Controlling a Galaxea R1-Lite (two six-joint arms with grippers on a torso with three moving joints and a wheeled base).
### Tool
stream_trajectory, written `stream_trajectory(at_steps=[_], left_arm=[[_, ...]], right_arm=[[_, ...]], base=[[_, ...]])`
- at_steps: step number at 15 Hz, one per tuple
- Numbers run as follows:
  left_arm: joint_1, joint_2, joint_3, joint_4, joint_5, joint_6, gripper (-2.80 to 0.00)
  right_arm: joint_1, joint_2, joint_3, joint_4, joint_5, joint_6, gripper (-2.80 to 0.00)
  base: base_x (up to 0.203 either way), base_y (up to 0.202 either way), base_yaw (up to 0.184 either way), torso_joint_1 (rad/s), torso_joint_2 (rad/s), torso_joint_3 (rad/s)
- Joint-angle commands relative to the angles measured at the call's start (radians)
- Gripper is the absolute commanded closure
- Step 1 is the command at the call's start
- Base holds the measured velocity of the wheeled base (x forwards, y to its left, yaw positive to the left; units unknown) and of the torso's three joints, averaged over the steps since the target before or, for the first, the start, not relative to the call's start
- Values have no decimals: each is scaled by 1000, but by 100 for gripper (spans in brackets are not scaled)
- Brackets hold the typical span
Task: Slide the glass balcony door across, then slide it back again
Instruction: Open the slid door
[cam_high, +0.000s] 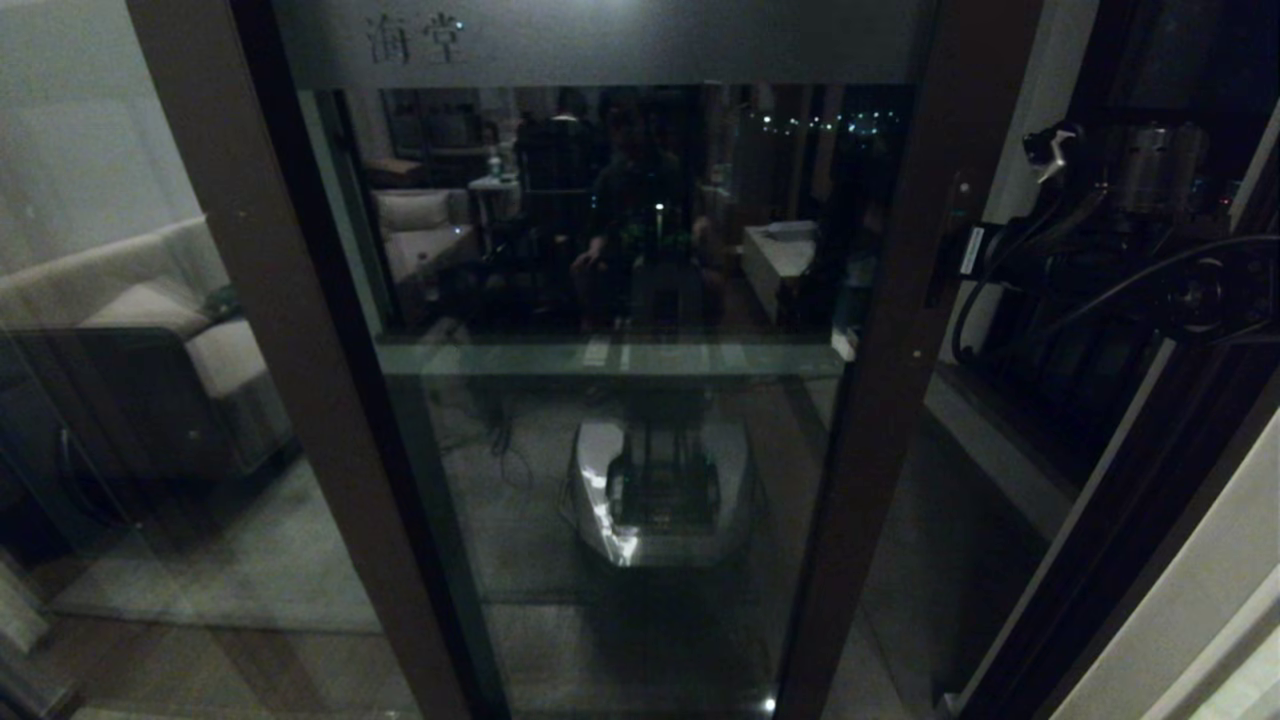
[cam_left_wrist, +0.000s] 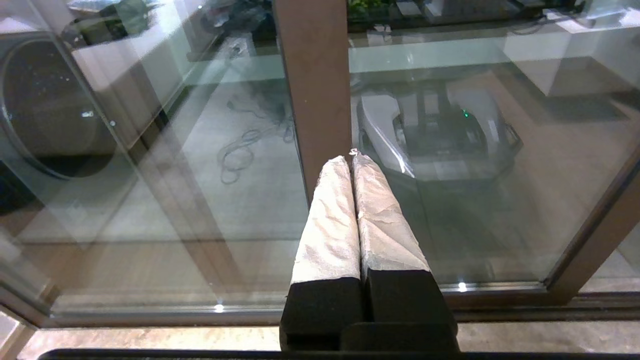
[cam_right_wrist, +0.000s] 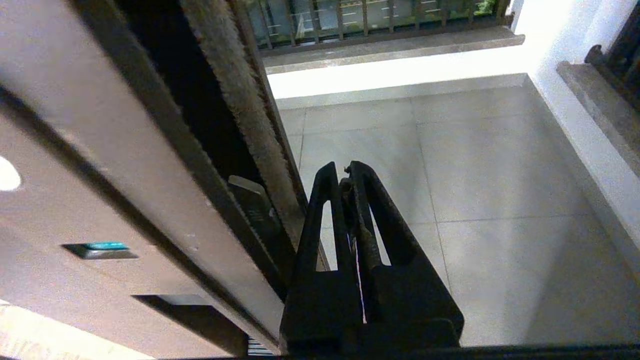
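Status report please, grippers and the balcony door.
Right gripper shut, empty, beside door's edge. Left gripper shut, facing the glass. Glass balcony door partly open. Nothing seen blocking.

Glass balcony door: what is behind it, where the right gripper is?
Past the edge of the glass balcony door, the right gripper, fingers together, points over a pale tiled balcony floor ending at a railing. The door stile hides whatever lies behind it.

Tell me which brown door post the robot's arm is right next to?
The tall dark brown post on the right, edging the glass balcony door. The black right arm sits beside it; the left brown post has none.
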Motion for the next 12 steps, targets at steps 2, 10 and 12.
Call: stream_trajectory(at_steps=[2,10,12], left_arm=[[1,0,-1,0,-1,1,0],[1,0,0,0,-1,1,0],[1,0,-1,0,-1,1,0]], right_arm=[[9,32,-11,-2,-1,-1,0],[41,43,-15,-5,-4,-1,0],[43,45,-15,-3,-4,-1,0]], base=[[0,0,0,0,0,0],[0,0,0,0,0,0],[0,0,0,0,0,0]])
